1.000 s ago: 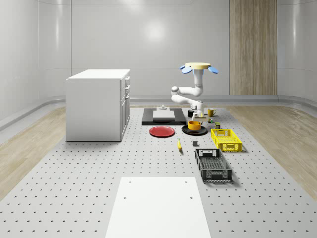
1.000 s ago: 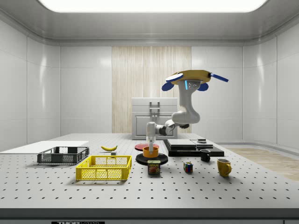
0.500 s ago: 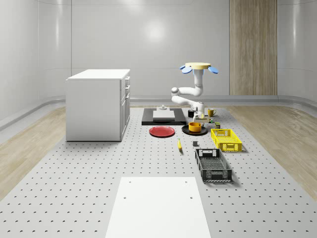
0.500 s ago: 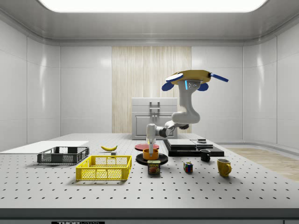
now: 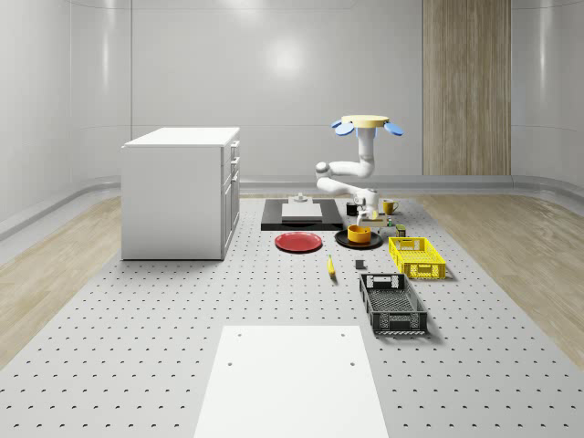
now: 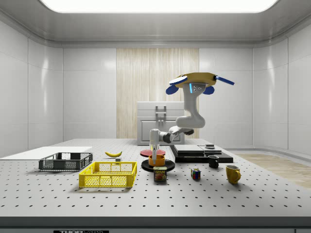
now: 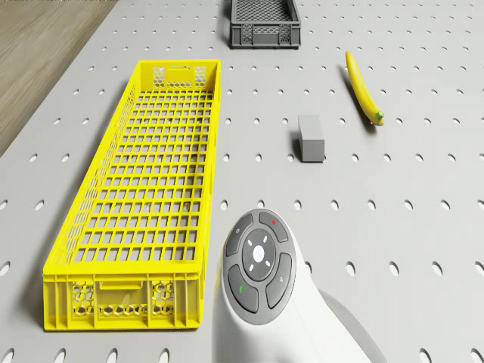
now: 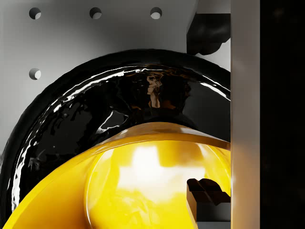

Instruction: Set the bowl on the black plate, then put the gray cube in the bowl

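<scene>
Above the bowl (image 6: 156,159), the claw (image 6: 154,149) has shifted sideways.

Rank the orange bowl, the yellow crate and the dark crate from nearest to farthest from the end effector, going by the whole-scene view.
1. Orange bowl, directly beneath the end effector, sitting on the black plate.
2. Yellow crate, toward that view's right and nearer the camera.
3. Dark crate, nearest the camera of all.

The drone hovers above the table's far part.
</scene>
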